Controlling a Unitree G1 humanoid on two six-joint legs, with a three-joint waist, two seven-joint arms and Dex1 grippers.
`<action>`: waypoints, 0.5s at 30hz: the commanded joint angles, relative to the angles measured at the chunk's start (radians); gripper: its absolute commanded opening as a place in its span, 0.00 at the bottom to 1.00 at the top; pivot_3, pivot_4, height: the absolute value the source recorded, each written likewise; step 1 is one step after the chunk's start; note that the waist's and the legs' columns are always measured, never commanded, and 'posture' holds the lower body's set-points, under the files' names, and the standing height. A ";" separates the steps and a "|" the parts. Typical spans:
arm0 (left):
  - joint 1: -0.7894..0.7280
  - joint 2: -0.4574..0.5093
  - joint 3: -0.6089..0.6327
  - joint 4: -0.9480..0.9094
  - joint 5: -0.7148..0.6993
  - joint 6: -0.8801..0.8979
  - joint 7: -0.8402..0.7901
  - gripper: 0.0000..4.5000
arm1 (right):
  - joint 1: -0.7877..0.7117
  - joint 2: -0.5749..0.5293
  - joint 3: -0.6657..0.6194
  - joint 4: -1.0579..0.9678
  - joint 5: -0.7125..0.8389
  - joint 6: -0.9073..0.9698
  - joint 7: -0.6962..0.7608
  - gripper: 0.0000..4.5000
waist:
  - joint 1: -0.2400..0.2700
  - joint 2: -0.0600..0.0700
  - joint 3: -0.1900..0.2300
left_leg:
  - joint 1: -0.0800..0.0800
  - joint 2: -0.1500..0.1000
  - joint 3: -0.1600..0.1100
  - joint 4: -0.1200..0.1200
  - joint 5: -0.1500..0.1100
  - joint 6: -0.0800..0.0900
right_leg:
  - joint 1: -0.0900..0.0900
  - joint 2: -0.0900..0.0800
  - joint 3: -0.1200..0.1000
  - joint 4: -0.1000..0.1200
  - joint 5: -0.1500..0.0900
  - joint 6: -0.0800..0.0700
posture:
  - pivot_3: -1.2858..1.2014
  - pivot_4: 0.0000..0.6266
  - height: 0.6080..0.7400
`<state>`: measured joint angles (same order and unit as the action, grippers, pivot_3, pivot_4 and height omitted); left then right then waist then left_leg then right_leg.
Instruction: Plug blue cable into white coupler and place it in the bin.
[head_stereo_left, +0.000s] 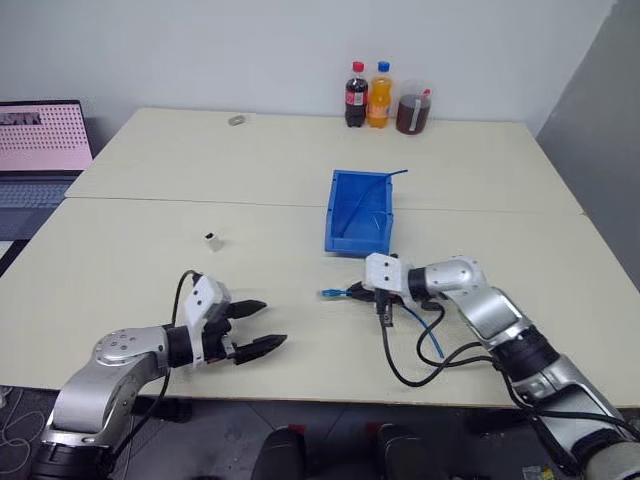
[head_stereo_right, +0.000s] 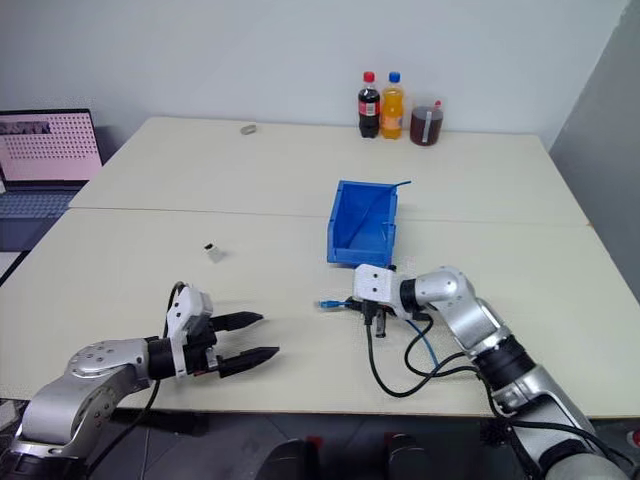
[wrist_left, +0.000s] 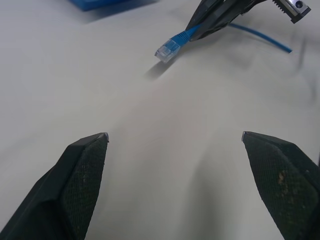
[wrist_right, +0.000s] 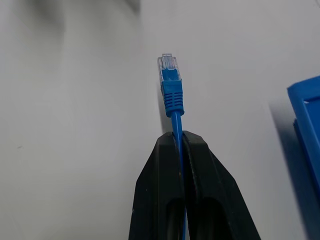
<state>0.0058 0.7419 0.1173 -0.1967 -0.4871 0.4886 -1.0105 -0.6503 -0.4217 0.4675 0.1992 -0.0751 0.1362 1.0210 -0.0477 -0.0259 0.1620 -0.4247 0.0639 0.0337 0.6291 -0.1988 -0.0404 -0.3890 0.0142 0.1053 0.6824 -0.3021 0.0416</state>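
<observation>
Pinching the sky-blue blue cable (wrist_right: 173, 95) — clear-plugged — right claw (wrist_right: 181, 137).

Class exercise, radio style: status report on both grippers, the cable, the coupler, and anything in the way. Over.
Left gripper open, empty. Right gripper shut on blue cable, plug sticking out. White coupler alone on table, unplugged; bin beyond. Nothing in the way.

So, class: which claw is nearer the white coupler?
Left. The left claw sits open just below the white coupler; the right claw, gripping the blue cable, is farther right.
</observation>
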 joint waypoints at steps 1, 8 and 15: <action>-0.012 0.018 0.018 0.022 0.015 -0.050 -0.022 1.00 | -0.042 0.027 0.022 0.047 -0.038 -0.071 -0.003 0.01 | 0.000 0.000 0.000 | -0.001 0.000 -0.001 0.000 0.000 0.000 | 0.000 0.000 -0.001 0.000 0.000 0.000 | 0.52 0.24 1.00; -0.076 0.004 -0.045 0.110 0.074 -0.128 -0.062 1.00 | -0.055 0.058 0.022 0.095 -0.055 -0.111 -0.001 0.42 | 0.001 0.000 0.000 | -0.002 0.000 -0.005 -0.001 0.000 0.000 | 0.000 0.001 -0.006 0.003 -0.002 -0.004 | 0.52 0.24 1.00; -0.195 -0.036 -0.144 0.224 0.156 -0.225 -0.090 1.00 | 0.005 0.005 -0.022 -0.085 0.054 0.063 0.118 0.81 | 0.006 0.000 0.000 | -0.002 0.000 -0.005 0.000 0.000 0.000 | 0.000 0.001 -0.007 0.007 -0.003 -0.004 | 0.52 0.24 1.00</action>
<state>-0.1607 0.7147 -0.0043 0.0051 -0.3585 0.3076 -1.0864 -0.6634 -0.3997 0.4848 0.2181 -0.0878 0.1299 1.0881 -0.0417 -0.0257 0.1621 -0.4266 0.0641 0.0282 0.6292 -0.1987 -0.0405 -0.3892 0.0154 0.0982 0.6899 -0.3047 0.0374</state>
